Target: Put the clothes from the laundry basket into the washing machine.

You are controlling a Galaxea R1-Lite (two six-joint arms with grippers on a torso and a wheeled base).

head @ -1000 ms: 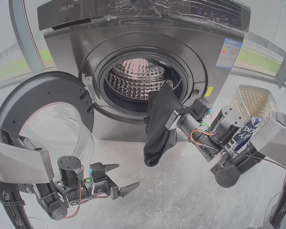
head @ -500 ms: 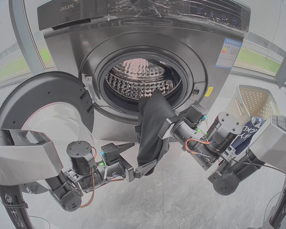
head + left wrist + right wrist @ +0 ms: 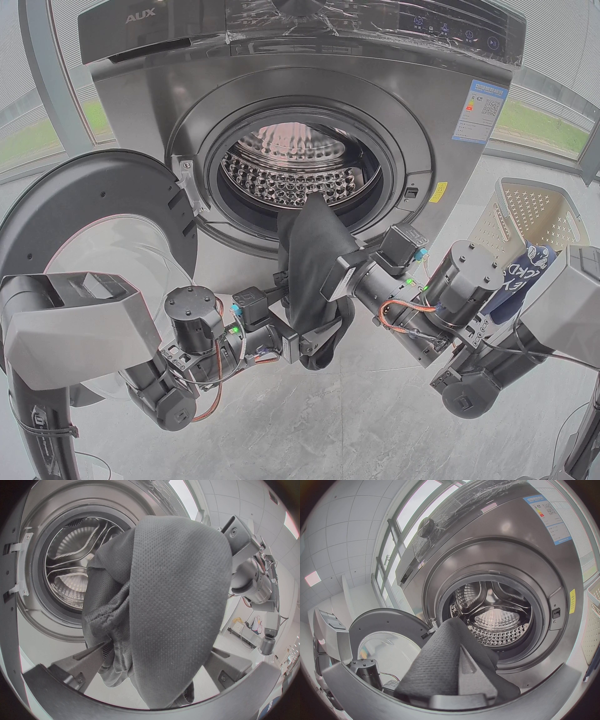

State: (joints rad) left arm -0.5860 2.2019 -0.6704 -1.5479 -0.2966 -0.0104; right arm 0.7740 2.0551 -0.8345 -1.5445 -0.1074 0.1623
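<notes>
Grey steel washing machine (image 3: 156,106) stands with its round door (image 3: 87,200) swung open to the left, the drum (image 3: 294,178) exposed. Off to the right, the laundry basket (image 3: 537,212) holds a blue printed cloth (image 3: 519,275). Held up in front of the opening is a black mesh garment (image 3: 312,250): its top is not yet inside the drum, while most of it hangs down the front toward the floor. The right jaws are clamped on its upper part. Lower down the left jaws stand wide, straddling the hanging tail, with one finger (image 3: 90,655) touching the cloth but no grip made.

The step in hand looks to be gathering that tail. The left jaws should probably close high on the bunched cloth, not on a loose edge, then lift it above the lip as the right arm pushes deep inward. Releasing early would likely let the limp mesh slide back out over the seal.
</notes>
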